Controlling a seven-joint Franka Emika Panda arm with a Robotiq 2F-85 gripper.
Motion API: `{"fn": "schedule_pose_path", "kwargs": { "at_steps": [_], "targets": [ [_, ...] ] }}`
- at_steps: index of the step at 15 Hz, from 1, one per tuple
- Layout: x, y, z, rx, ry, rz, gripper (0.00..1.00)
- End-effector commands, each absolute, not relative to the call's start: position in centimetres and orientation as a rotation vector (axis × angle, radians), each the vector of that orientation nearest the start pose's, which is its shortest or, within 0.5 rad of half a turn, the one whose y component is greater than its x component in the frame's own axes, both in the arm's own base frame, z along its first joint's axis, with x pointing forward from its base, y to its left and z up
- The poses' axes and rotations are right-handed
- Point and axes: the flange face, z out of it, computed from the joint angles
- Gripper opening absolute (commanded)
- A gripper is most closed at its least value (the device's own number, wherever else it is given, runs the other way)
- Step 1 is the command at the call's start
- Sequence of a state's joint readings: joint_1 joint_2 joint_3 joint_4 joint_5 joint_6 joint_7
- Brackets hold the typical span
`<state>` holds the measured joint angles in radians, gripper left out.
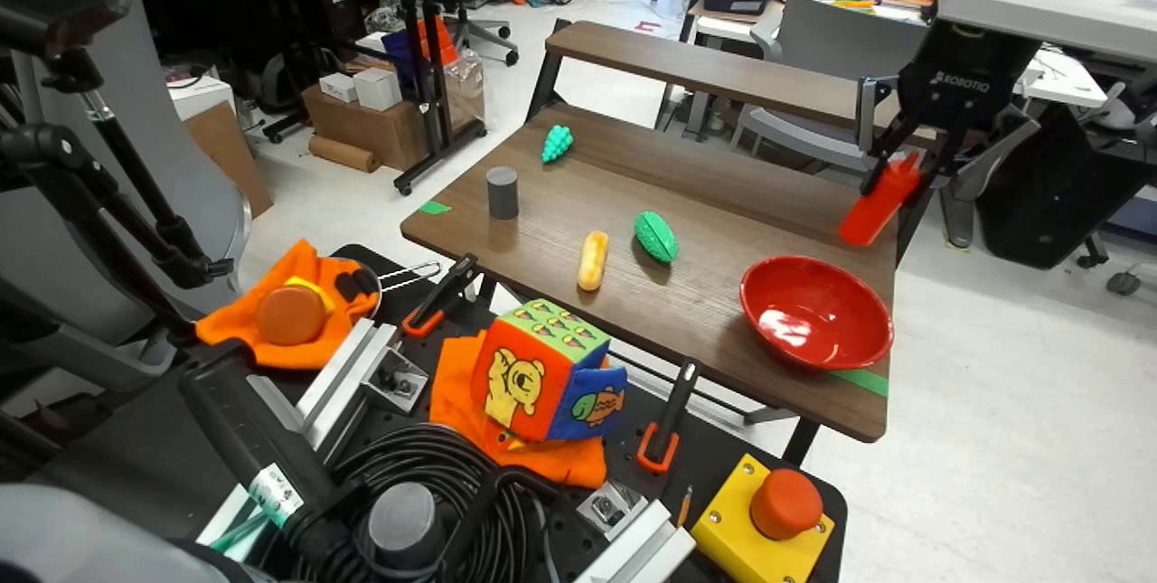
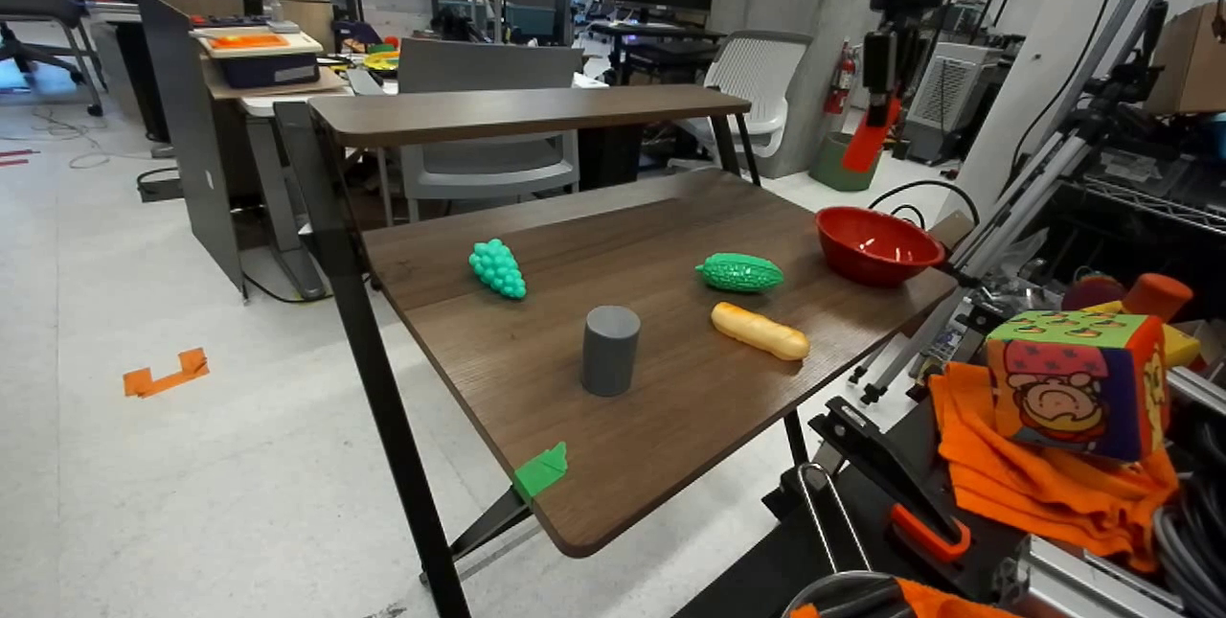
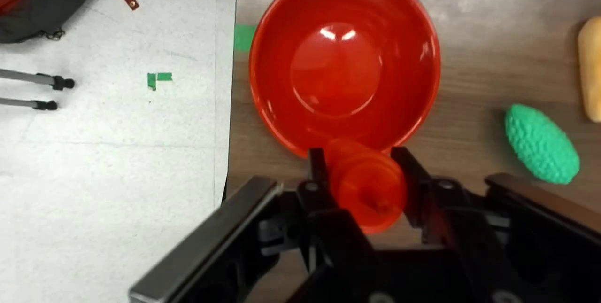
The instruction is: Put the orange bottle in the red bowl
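Observation:
The orange bottle (image 1: 877, 203) hangs tilted in my gripper (image 1: 907, 174), with its neck up between the fingers, in an exterior view. The wrist view shows the bottle (image 3: 368, 190) end-on between the two fingers of the gripper (image 3: 358, 153), which is shut on it. The red bowl (image 1: 813, 316) stands upright near the table's end and has nothing in it. In the wrist view the bottle overlaps the near rim of the bowl (image 3: 338, 68). The bottle (image 2: 867, 147) is well above the height of the bowl (image 2: 872, 254) in an exterior view.
On the table (image 1: 723, 312) lie a green oval object (image 1: 655, 237), a yellow banana-like object (image 1: 592, 261) and a green grape-like cluster (image 1: 558, 144). A grey cylinder (image 1: 503, 192) stands near the far end. A raised shelf (image 1: 705, 68) runs along one long side.

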<state>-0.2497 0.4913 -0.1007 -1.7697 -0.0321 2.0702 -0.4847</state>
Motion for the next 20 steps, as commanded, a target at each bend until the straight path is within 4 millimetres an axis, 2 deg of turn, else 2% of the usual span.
{"fn": "schedule_pose_path", "kwargs": {
  "at_steps": [1,4,13,19,20],
  "targets": [
    [54.4,-21.8,26.5,-3.067,-0.267,0.372,0.13],
    [53.5,-21.6,24.7,-3.061,-0.211,0.391,0.13],
    [55.4,-20.2,19.4,-3.118,-0.016,0.412,0.13],
    [56.5,-20.1,16.0,-3.152,0.068,0.387,0.13],
    [56.6,-20.1,15.6,-3.159,0.085,0.393,0.36]
  ]
}}
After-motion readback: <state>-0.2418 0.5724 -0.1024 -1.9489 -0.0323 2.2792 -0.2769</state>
